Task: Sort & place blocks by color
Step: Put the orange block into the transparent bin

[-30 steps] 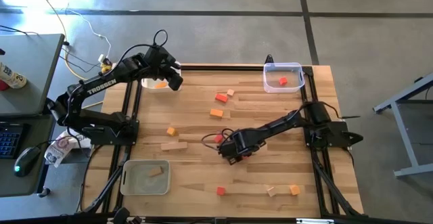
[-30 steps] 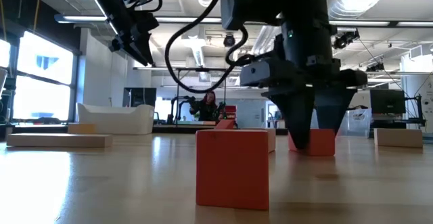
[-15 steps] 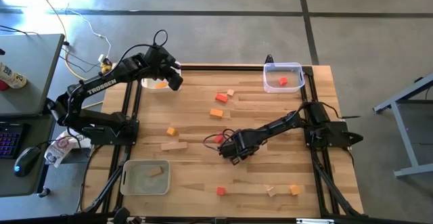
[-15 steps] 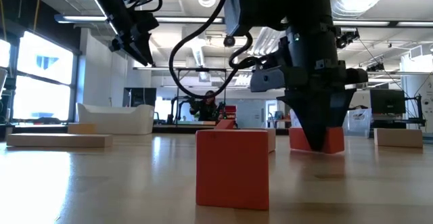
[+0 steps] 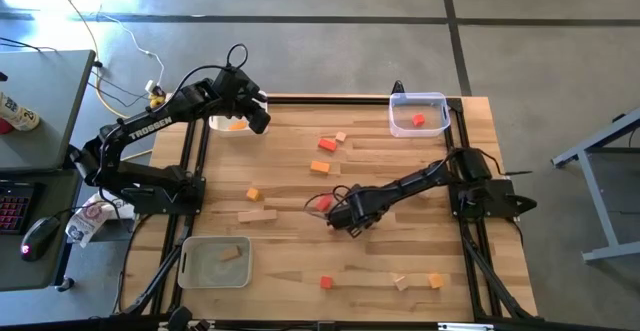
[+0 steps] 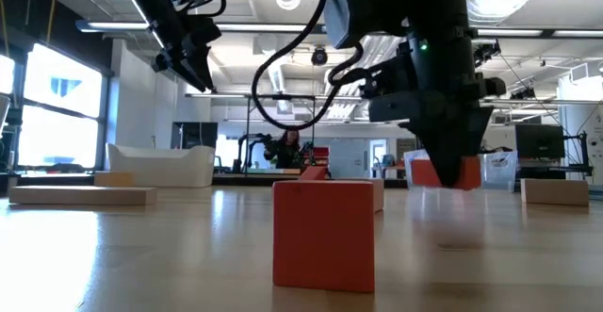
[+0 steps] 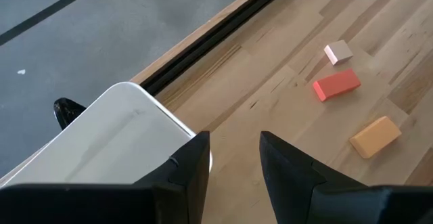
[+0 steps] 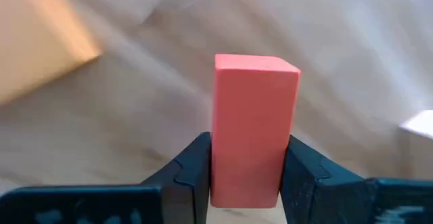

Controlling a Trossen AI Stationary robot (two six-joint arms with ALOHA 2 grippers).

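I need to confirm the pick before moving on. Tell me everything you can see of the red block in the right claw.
The red block is a short bar of painted wood with flat faces and sharp edges, uniformly red. It stands lengthwise between the two dark fingers of the right claw, which press on its opposite sides, most of it protruding beyond the tips. In the low view it hangs clear of the table, touching nothing else, near the table's middle.

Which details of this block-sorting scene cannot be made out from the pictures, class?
- High view: the held red block is hidden by the right gripper.
- Left wrist view: the tray interior is hidden by its wall and the left gripper.
- Right wrist view: the table is motion-blurred.
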